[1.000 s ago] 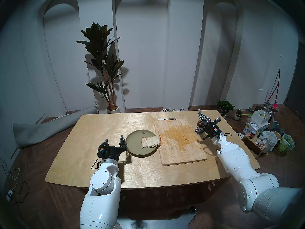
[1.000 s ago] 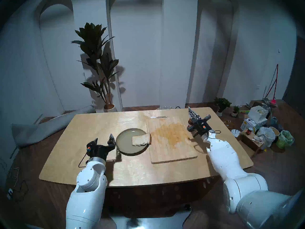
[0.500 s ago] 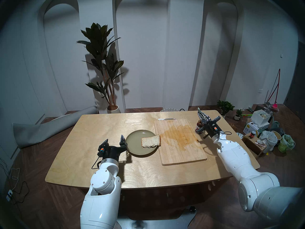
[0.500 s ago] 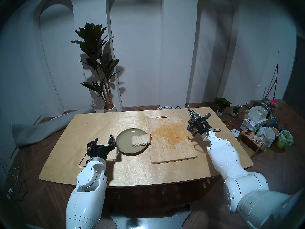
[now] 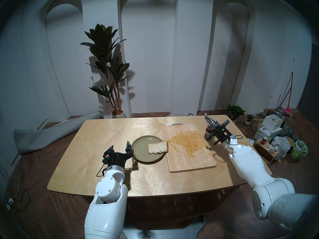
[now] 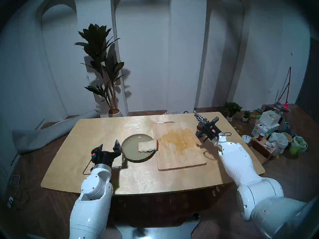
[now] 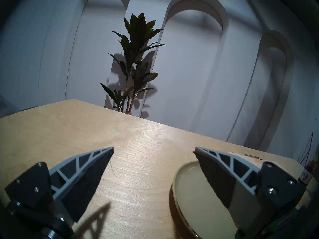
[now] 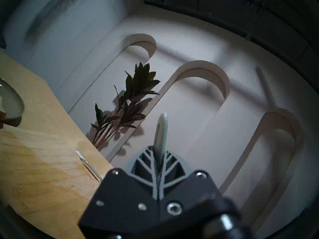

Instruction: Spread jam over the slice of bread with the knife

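The slice of bread (image 5: 158,147) (image 6: 148,146) lies on the right side of a green plate (image 5: 140,148), overhanging its rim toward the cutting board. The jam jar (image 5: 207,132) (image 6: 198,130) stands open at the table's right, beside the board; it also shows in the left wrist view (image 7: 306,174). My right gripper (image 5: 207,118) (image 8: 158,149) hovers just over the jar, shut on the knife. The knife's pale handle end (image 5: 205,114) (image 8: 162,128) pokes out past the fingertips, and its blade is hidden. My left gripper (image 5: 119,144) (image 7: 154,148) is open and empty, just left of the plate.
A stained wooden cutting board (image 5: 188,147) with a metal handle at its far end lies between the plate and the jar. The table's right edge is close behind the jar. Boxes, bags and a small red-lidded jar (image 5: 264,140) sit on the floor at the right.
My right gripper has tilted and shifted slightly left and away with the knife, staying over the jar, and its elbow has swung right. The left arm, bread and plate have not moved.
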`<control>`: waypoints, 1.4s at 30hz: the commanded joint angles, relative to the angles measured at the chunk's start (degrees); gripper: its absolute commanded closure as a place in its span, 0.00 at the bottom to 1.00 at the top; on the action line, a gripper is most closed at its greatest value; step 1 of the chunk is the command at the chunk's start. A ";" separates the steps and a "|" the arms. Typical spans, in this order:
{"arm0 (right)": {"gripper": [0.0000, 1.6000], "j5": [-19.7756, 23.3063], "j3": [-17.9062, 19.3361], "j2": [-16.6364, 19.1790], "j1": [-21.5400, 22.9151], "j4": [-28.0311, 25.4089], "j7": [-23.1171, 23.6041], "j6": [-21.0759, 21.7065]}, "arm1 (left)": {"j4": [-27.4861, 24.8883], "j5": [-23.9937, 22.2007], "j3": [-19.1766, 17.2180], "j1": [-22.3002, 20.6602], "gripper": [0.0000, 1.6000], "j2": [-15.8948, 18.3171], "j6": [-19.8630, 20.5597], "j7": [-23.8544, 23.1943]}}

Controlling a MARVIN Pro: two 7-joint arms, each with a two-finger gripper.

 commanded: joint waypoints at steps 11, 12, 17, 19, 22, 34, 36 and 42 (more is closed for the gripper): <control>1.00 0.77 -1.98 1.86 3.77 1.52 2.33 -0.55 | -1.04 -0.12 0.36 -0.55 0.00 0.07 -1.00 0.70; 1.00 0.59 -2.31 1.91 4.05 2.15 2.48 -0.55 | -1.04 -0.16 0.37 -0.56 0.00 0.07 -1.03 0.74; 1.00 0.69 -2.86 1.88 4.59 3.75 2.75 -0.55 | -0.98 -0.21 0.37 -0.68 0.00 0.09 -1.07 0.83; 1.00 0.43 -3.36 1.98 5.06 4.69 2.74 -0.55 | -0.93 -0.28 0.37 -0.75 0.00 0.15 -1.06 0.85; 1.00 0.40 -3.68 2.00 5.32 5.26 2.58 -0.55 | -0.84 -0.33 0.36 -0.80 0.00 0.19 -1.07 0.88; 1.00 0.59 -5.51 2.30 6.01 5.25 2.10 -0.55 | -0.50 -0.53 0.33 -1.05 0.00 0.38 -1.16 0.86; 1.00 0.70 -5.78 2.34 6.05 5.03 1.78 -0.55 | -0.45 -0.57 0.33 -1.10 0.00 0.41 -1.13 0.86; 1.00 1.21 -5.99 2.40 6.13 4.29 1.59 -0.55 | -0.37 -0.65 0.35 -1.21 0.00 0.45 -1.12 0.85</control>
